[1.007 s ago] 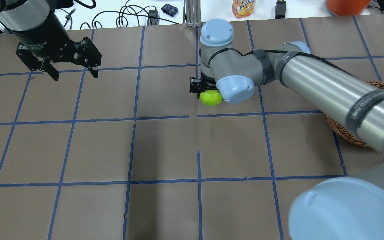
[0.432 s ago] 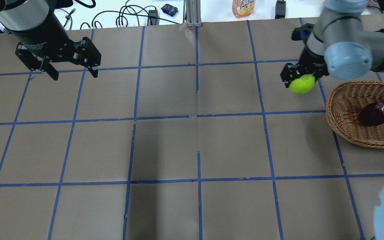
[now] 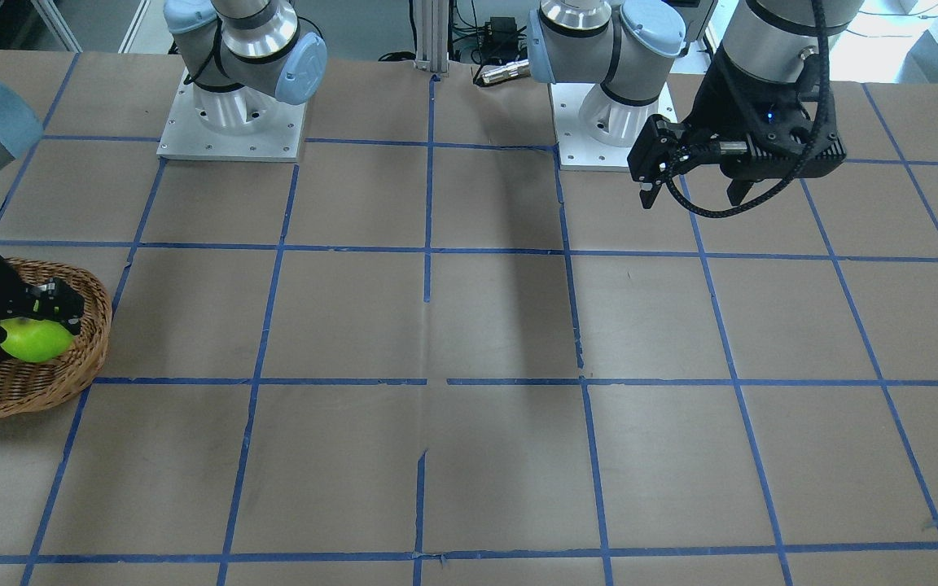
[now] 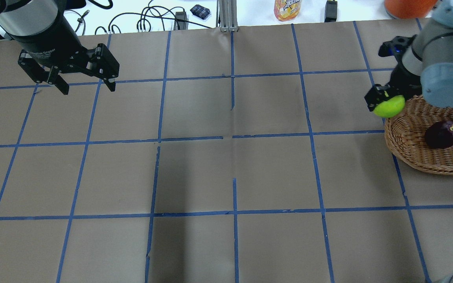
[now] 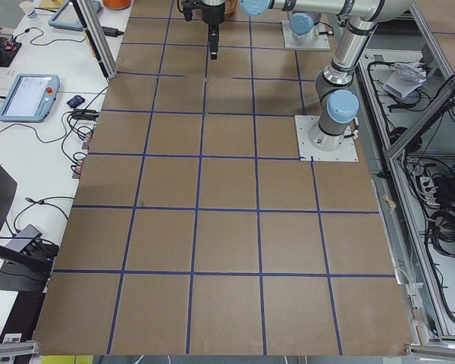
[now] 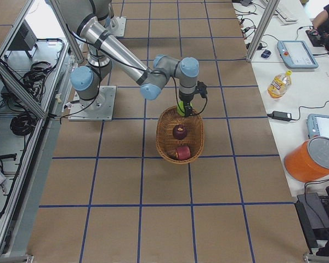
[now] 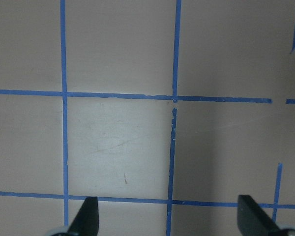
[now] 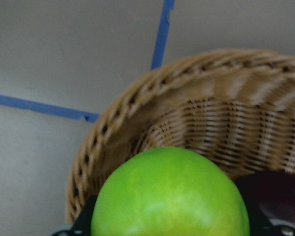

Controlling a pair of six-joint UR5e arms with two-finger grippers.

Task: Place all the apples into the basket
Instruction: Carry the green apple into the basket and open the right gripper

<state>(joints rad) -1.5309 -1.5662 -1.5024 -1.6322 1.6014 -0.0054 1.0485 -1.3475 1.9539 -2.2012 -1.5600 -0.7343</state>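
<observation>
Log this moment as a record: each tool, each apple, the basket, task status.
left tool: open, empty, above the table
right tool: shut on the green apple, over the edge of the basket
green apple: held, not yet released
maroon apple: in the basket
red apple: in the basket, beside the maroon one
basket: wicker, on the table at the robot's right
status: two of three apples in

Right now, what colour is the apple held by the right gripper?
Bright lime green. The apple shows best in the right wrist-mounted view.
</observation>
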